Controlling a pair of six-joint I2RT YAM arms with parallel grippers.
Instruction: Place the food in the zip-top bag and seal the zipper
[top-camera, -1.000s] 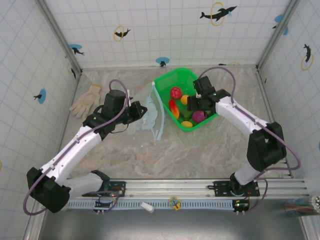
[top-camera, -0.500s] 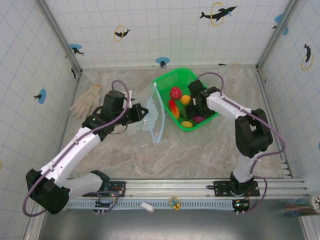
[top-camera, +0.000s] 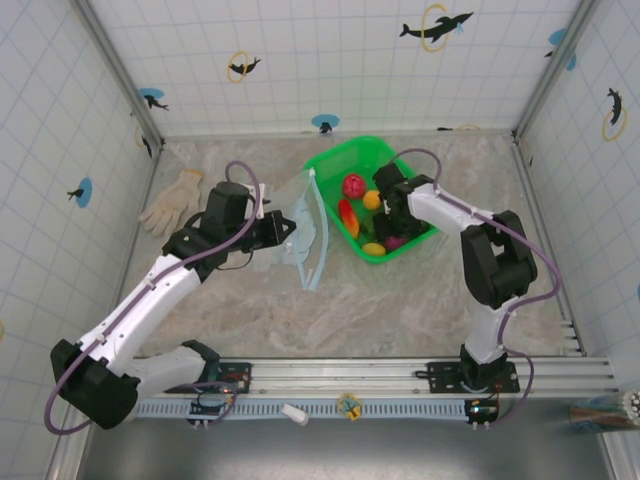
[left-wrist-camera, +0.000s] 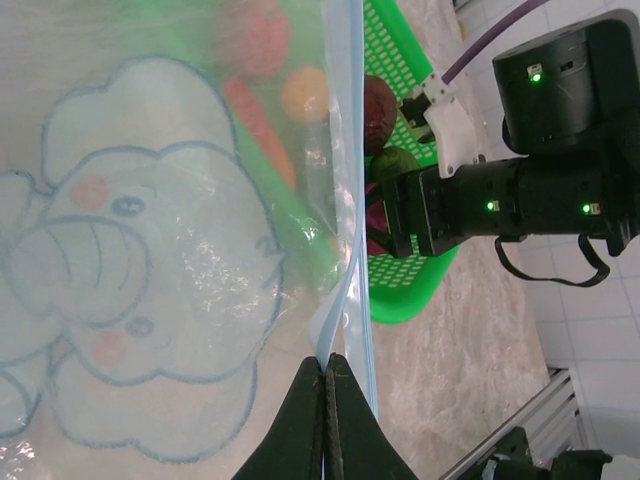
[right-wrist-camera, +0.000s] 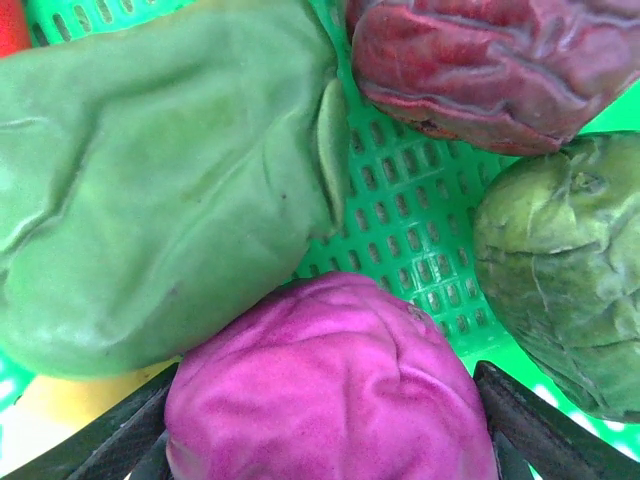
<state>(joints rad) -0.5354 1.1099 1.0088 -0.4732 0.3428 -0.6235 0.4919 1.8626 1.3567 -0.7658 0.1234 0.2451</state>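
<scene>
- My left claw (left-wrist-camera: 325, 372) is clenched on the bag (left-wrist-camera: 150, 250), pinching the plastic just under the mouth edge so the sheet hangs up off the table.
- The bag sits just to the left of the green basket (top-camera: 350, 148). Its light-blue zipper strip (left-wrist-camera: 347, 180) runs away from the arm bases, roughly parallel to the basket's left wall.
- All the food I can see is in the basket; I see none in the bag.
- My right claw (right-wrist-camera: 320, 440) is down inside the basket. A purple piece (right-wrist-camera: 330, 380) sits squarely between its fingers (right-wrist-camera: 110, 445), one dark finger on each flank.
- I cannot tell whether those fingers are pressing the purple piece or only straddling it, so I won't call it a grasp.
- A big green piece (right-wrist-camera: 150, 190) lies against the purple one on one side. A maroon piece (right-wrist-camera: 470, 60) and a second green one (right-wrist-camera: 570, 270) lie close beyond it.
- What matters next, as I judge it: the right arm is by far the nearer to the food, and the bag's mouth lies to its left across the basket wall.
- The carry would go leftward and must meet the mouth along the strip's length, not end-on.
- The risk I see is the neighbours crowding the grip, and a floppy mouth held at one point only.
</scene>
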